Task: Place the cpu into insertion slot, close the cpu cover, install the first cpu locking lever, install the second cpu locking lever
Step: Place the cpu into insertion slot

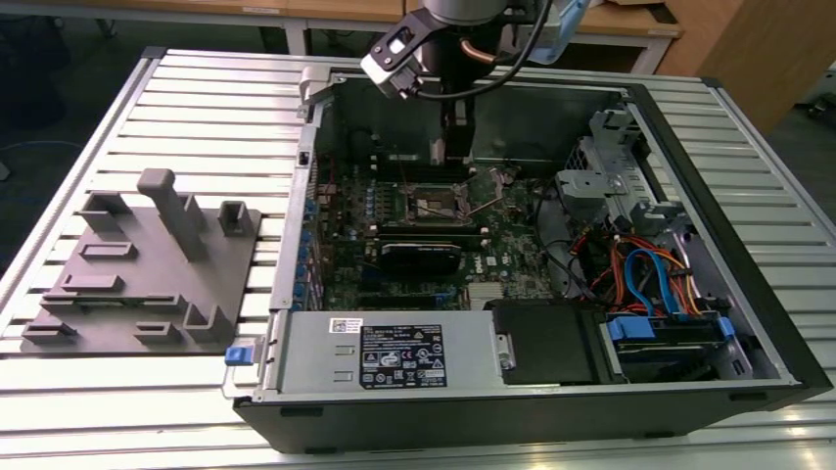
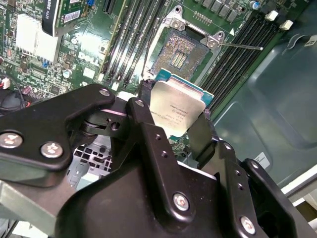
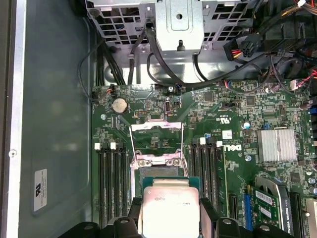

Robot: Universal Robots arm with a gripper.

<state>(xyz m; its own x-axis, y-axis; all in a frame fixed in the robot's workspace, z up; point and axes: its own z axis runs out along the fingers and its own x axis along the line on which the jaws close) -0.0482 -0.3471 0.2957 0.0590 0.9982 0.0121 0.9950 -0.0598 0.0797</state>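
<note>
the cpu [image 2: 174,115] sits pinched between my gripper [image 2: 174,105] fingers [image 2: 199,133], held by 2 opposite edges with its pale metal top facing both wrist views. the jaws are narrowed onto it, not wide. it is not seated yet. in the second wrist view the insertion slot [image 2: 179,55] lies just beyond the fingertips, apart from the chip, its dark contact field bare. in the first wrist view the cpu [image 3: 170,204] overlaps the slot's nearer rim, so i judge the chip hangs above the socket and a little short of centre. the cpu cover [image 3: 156,125] lies flipped open on the slot's far side. 1 thin locking lever [image 2: 242,46] is swung out over the memory slots [image 2: 130,42].
</note>
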